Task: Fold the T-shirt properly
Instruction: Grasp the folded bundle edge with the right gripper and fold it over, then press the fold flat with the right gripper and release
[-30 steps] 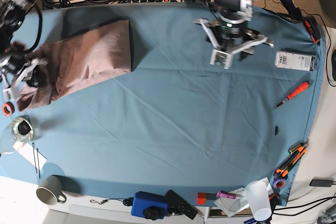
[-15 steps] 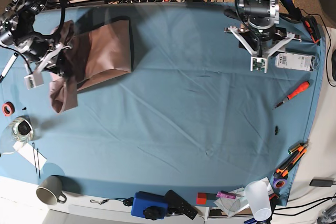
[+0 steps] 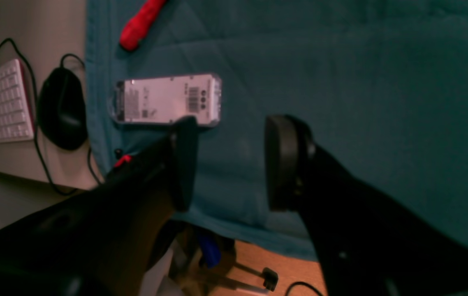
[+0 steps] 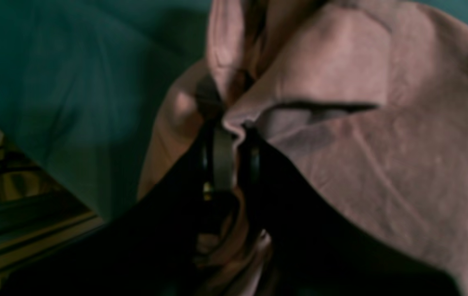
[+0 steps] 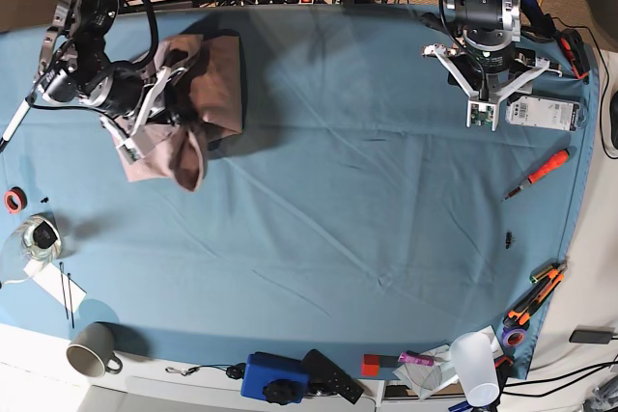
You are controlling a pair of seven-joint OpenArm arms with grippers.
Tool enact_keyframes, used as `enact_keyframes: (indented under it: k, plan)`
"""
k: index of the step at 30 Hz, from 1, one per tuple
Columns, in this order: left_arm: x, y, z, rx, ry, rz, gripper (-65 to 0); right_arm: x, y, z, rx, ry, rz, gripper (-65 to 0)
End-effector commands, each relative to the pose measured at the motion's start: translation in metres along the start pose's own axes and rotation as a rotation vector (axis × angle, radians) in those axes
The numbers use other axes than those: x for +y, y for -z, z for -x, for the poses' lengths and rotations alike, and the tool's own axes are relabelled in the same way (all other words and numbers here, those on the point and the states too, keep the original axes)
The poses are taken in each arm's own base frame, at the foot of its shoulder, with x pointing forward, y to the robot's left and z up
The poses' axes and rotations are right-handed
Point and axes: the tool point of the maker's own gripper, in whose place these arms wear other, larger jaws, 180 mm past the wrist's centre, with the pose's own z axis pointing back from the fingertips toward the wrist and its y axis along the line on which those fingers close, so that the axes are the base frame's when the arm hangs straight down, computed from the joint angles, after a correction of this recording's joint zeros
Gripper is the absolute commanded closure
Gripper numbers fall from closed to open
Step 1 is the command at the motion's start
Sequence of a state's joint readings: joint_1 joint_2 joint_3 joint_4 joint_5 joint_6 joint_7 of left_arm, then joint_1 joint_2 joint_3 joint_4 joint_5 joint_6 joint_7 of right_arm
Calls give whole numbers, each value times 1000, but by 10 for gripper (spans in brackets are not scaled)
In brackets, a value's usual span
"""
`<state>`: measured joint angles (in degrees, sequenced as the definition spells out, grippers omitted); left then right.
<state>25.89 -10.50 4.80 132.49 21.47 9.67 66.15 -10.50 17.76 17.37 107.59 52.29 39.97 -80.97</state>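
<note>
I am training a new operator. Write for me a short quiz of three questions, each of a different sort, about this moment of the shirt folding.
1. True or false: the left end effector holds a fold of the T-shirt.
2. Which object lies on the blue cloth closest to the left end effector? A) red-handled screwdriver B) white labelled package C) grey mug
3. Fill in: the right end effector is pinching a ridge of ____ fabric.

Key
1. False: its jaws stand apart and empty above the cloth, far from the shirt.
2. B
3. Pink: the T-shirt's fabric sits between its fingers.
</note>
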Motion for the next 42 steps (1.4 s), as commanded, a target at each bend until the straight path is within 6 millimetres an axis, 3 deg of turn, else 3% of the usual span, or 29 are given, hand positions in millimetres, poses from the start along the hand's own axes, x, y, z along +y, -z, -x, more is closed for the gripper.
enact_keyframes:
  k: [1,3,8,12,15,19,25,31,33,35,39,42]
  plan:
    - [5,-3,-6,-29,-8,-19,-255,2,-3,-11,-35,-23,-7,-121]
    - [6,-3,-6,-28,-8,-19,-255,6,-3,-13,-45,-22,-26,-182]
    - [5,-3,-7,-29,-9,-19,-256,21,-16,-37,-168,-16,-113,-183]
    - [5,-3,-6,-29,-9,-19,-255,19,-45,-60,-297,-26,-101,-183]
    - [6,-3,-6,-29,-8,-19,-256,3,-67,-66,-358,-13,-28,-183]
    - [5,-3,-8,-36,-9,-19,-255,-29,-73,-38,-305,78,78,-182]
    - [3,-4,-8,-37,-18,-9,-255,-48,-46,9,-227,284,17,-181]
    - [3,-3,-8,-37,-18,-9,-255,-64,-16,70,-75,466,9,-180]
    - [3,-3,-8,-37,-18,-9,-256,-64,-12,78,-68,507,-8,-180]
    - [3,-4,-9,-38,-18,-9,-255,-61,-15,65,-134,512,-48,-180]
    - [12,-4,-9,-43,4,-60,-256,-51,-49,1,-370,438,-175,-180]
    - [21,-4,-11,-50,24,-107,-256,-52,-66,-30,-430,334,-147,-180]
